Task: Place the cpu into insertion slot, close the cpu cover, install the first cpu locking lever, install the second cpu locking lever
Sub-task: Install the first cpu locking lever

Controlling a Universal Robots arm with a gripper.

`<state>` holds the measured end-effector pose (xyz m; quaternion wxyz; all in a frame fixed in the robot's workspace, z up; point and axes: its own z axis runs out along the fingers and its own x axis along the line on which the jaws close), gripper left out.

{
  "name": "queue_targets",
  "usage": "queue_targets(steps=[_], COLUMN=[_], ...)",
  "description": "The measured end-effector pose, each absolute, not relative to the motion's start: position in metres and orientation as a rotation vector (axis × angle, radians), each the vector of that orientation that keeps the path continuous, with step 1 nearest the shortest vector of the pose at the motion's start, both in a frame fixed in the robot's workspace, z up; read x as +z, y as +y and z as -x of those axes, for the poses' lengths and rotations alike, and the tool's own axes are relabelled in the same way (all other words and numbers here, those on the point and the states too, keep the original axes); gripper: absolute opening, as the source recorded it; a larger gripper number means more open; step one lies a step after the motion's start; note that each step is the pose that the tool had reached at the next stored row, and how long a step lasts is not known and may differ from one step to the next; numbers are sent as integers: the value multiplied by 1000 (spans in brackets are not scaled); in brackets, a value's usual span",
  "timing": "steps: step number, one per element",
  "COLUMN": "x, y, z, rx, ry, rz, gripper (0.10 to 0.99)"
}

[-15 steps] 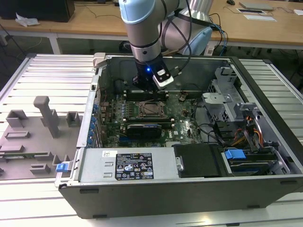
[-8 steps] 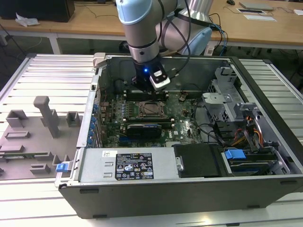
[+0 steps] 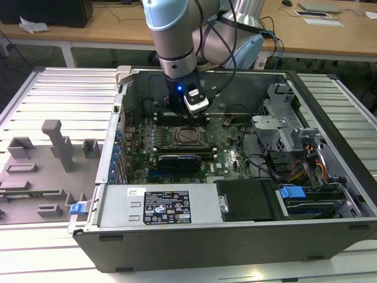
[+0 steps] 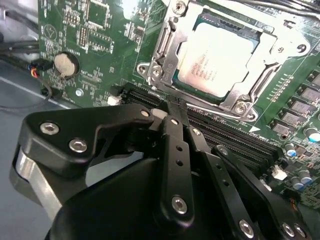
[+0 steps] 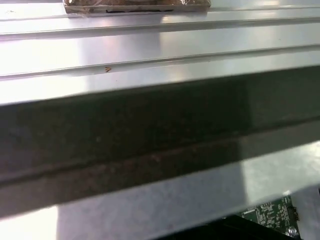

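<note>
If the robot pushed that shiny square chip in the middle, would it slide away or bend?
Probably not slide: the cpu sits under the cpu cover, whose metal frame overlaps its edges. It likely wouldn't bend either; its flat metal top looks stiff. Being thin and small, it's probably light.

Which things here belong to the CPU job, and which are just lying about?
Job in hand:
silvery-beige square cpu, seated
silver metal-frame cpu cover, down over it
black gripper, shut, close by the cover

Lying about:
round silver coin cell
long black memory slots
long black card
grey plastic block fixtures
</note>
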<state>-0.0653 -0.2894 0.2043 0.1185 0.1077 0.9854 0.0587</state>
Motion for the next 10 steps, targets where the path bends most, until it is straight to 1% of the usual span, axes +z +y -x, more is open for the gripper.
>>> queue_targets(steps=[10], x=[201], y=[-285], z=[65], rx=[157], ry=[2862], rz=[-435], gripper=[106])
